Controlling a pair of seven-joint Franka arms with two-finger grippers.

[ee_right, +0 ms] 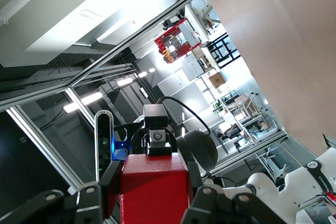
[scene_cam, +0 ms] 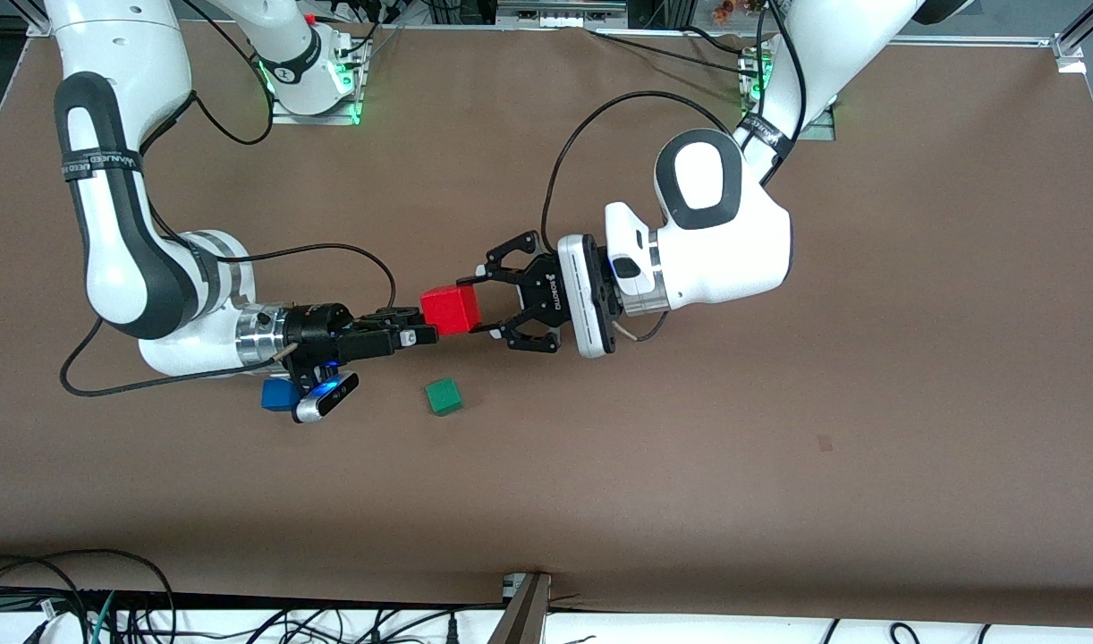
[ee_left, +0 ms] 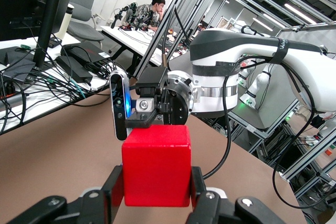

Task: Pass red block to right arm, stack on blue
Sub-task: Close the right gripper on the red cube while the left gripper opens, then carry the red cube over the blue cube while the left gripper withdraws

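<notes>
Both claws, left [scene_cam: 480,307], right [scene_cam: 426,336], gripping red block [scene_cam: 450,309]

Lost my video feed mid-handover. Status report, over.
Left tool shut on red block, held above the table. Right tool shut on the same block. Blue cube partly under right wrist. Green cube nearby, not blocking.

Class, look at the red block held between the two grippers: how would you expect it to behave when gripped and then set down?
The red block probably stays stiff: its faces look flat and unbent between the left gripper fingers. Its flat sides and square edges suggest it will sit without rolling. It looks fairly light, held in mid-air by fingertips alone.
</notes>
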